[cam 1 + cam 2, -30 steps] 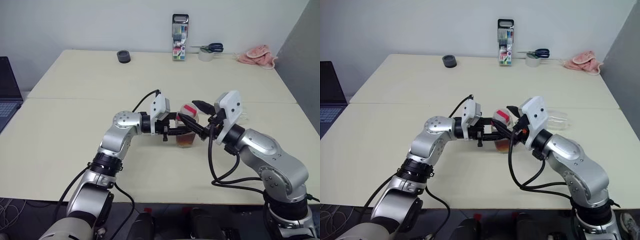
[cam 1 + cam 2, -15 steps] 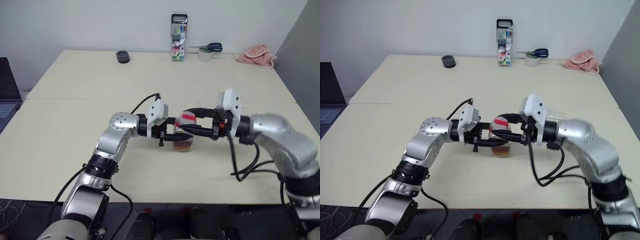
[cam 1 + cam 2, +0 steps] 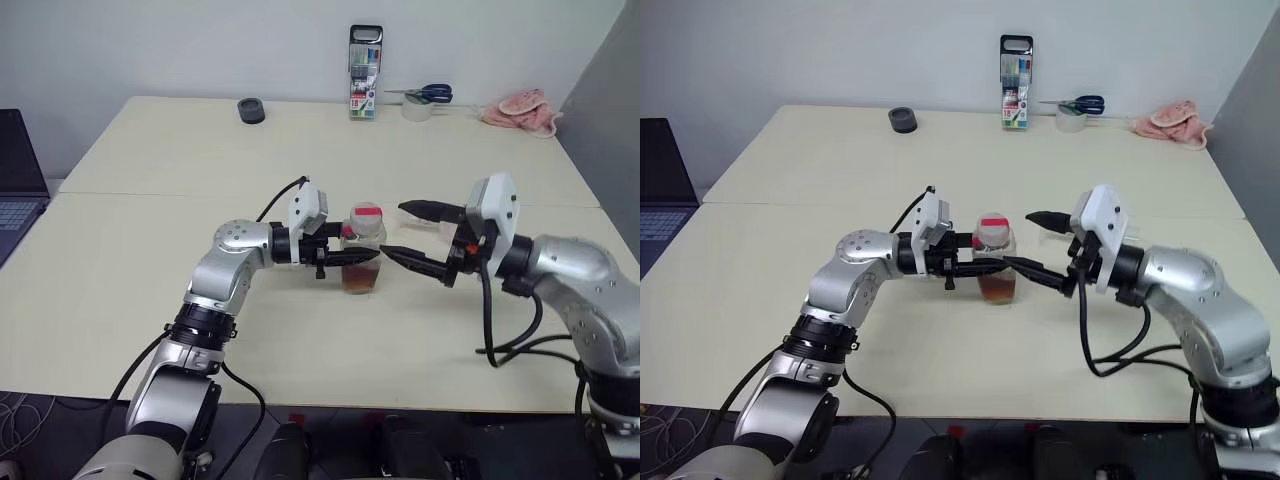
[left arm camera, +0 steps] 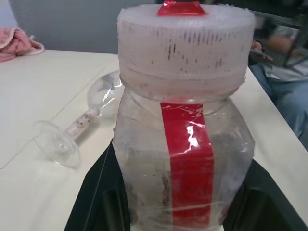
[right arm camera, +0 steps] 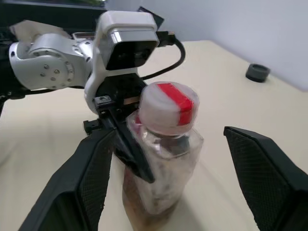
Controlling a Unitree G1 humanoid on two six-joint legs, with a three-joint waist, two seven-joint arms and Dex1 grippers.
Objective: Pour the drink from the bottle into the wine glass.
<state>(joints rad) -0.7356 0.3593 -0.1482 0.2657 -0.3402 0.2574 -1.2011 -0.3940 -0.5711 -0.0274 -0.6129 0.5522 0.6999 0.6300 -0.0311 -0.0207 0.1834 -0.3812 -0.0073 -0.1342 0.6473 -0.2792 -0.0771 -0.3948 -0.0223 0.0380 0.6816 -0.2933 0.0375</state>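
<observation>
a: status? left gripper (image 3: 352,257) is clenched on the bottle (image 3: 361,250), upright at table (image 3: 150,230) centre, cap (image 5: 167,107) on.

b: right gripper (image 3: 418,237) sits at three o'clock of the bottle, fingers spread wide, holding nothing.

a: drink (image 3: 997,287)?

b: amber, low in the bottle. the wine glass (image 4: 79,127) lies on its side on the table, at about two o'clock from the bottle, behind the right gripper.

a: so the step in hand looks like uncapping.

b: likely. bring the right fingers level around the cap, close squarely on its ribbed side, twist while the left holds firm. glass needs standing before any pour, i'd judge.
</observation>
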